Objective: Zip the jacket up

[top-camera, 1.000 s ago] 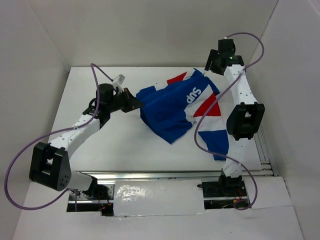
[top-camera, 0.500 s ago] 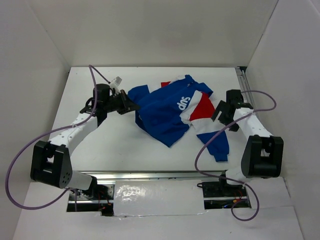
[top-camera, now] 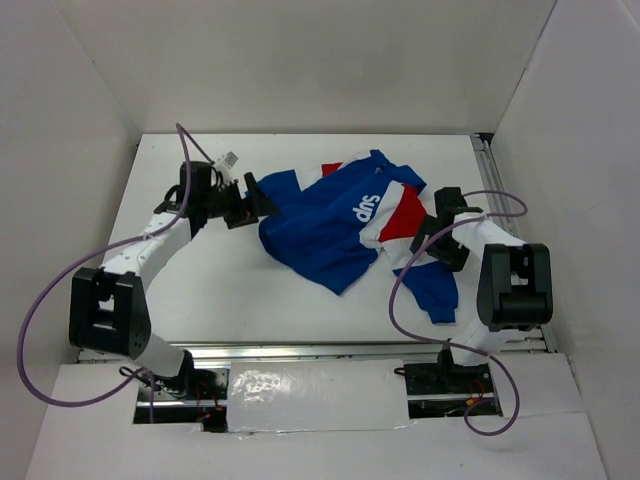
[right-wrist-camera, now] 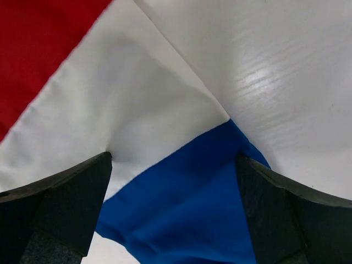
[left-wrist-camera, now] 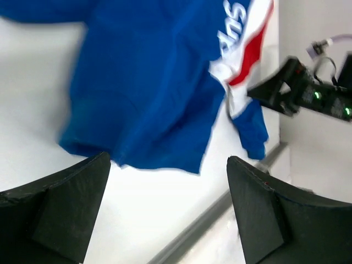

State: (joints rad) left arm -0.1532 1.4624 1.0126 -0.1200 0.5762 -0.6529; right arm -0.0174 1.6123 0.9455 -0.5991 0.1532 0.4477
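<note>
Top view: the jacket lies rumpled on the table, from the middle toward the right edge and closer to the far edge than the near; its blue body faces up with white lettering on the chest, red and white panels on its right side, and one blue sleeve trailing toward the near right corner; whether the zipper is joined I cannot tell. My left gripper hovers well above the table at the jacket's left margin, pointing at it; in the left wrist view its two fingers stand wide apart with nothing between them, the blurred blue cloth lying beyond the tips over bare table. My right gripper sits at the jacket's right margin, beside the red panel and above the trailing sleeve; in the right wrist view its fingers are likewise spread wide, with white and blue fabric lying beneath the gap and pinched by neither; bare table shows at the upper right there.
</note>
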